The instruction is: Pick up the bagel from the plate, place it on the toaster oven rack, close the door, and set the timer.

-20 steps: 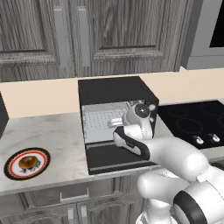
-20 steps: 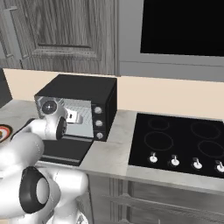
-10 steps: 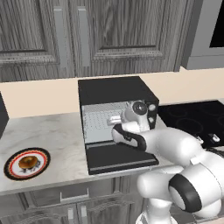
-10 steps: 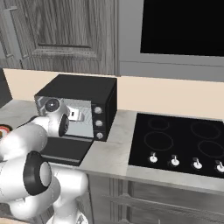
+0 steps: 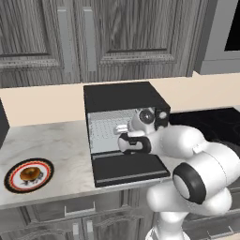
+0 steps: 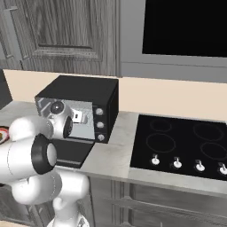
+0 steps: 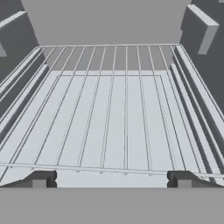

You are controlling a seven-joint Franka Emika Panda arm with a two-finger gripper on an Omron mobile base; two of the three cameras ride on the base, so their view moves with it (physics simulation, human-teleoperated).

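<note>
Arm (image 5: 187,140) swung right; rack (image 7: 118,118) bars depthwise.

The toaster oven rack (image 7: 118,113) lies directly ahead of the gripper (image 7: 111,179), inside the oven. The door (image 5: 129,168) lies flat below it. The bagel (image 5: 29,173) sits on the plate (image 5: 14,180), well off to the gripper's left.

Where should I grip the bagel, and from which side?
Grip the bagel across its outer edge, coming straight down from above. It lies flat in the middle of the plate, so its sides are low and the top is free; jaws either side of the ring should hold. The gripper is open at the rack, so it must travel left first.
</note>
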